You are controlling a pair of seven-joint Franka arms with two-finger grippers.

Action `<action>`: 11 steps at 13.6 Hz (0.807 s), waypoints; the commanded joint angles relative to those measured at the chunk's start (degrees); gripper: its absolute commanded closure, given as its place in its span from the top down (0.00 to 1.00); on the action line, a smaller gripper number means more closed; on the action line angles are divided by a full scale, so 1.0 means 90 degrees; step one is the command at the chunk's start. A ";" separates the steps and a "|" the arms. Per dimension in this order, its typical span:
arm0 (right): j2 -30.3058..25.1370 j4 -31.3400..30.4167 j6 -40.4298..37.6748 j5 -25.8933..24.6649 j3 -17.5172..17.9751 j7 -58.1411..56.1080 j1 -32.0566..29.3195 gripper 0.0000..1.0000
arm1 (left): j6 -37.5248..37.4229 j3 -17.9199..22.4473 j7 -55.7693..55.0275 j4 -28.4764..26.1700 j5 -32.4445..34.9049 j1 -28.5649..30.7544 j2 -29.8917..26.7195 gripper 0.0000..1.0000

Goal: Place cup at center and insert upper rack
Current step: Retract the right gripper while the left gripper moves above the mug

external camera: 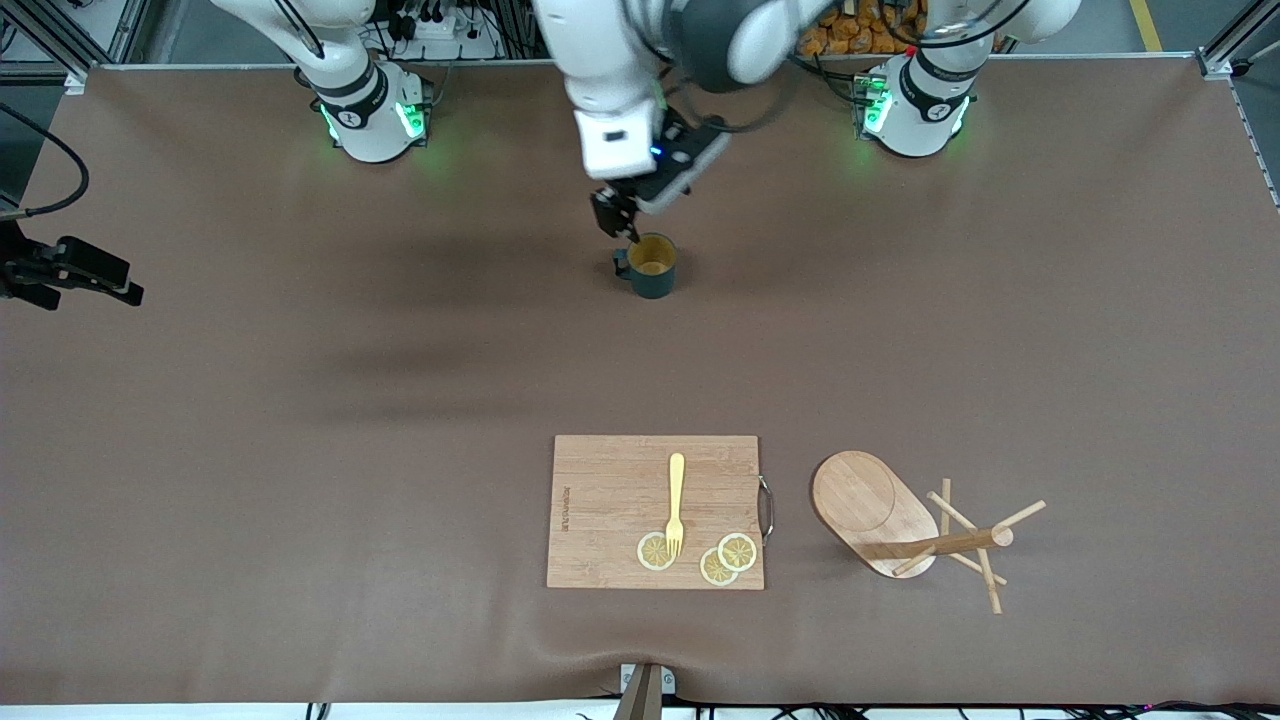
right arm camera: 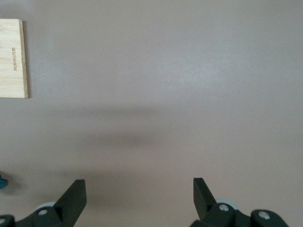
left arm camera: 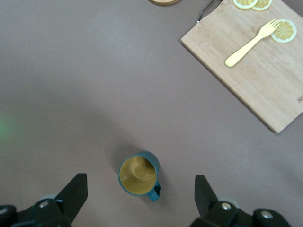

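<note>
Left tool (left arm camera: 137,194), spread apart over the cup (external camera: 652,265): I centre on its rim before descending; right tool (right arm camera: 137,196) waits, spread.

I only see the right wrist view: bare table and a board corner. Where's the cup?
Observer: The cup stands upright near the robots' bases, farther from the front camera than the cutting board.
Operator: Is it held?
Observer: No; the left gripper is over it, open, while the right gripper waits over bare table.
Operator: And the rack?
Observer: The upper rack stands upright beside the cutting board, toward the left arm's end.
</note>
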 commanded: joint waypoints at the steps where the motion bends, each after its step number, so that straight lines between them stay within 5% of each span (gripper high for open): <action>1: -0.0028 -0.0039 0.0179 -0.0219 0.0102 -0.0300 -0.0115 1.00 | -0.0393 0.0122 -0.0767 0.0644 0.0596 -0.0631 0.0723 1.00; 11: 0.0108 0.0019 -0.0220 -0.0504 0.0092 -0.0194 -0.0037 1.00 | -0.0139 -0.0034 -0.2743 0.1212 0.2081 -0.1442 0.2423 1.00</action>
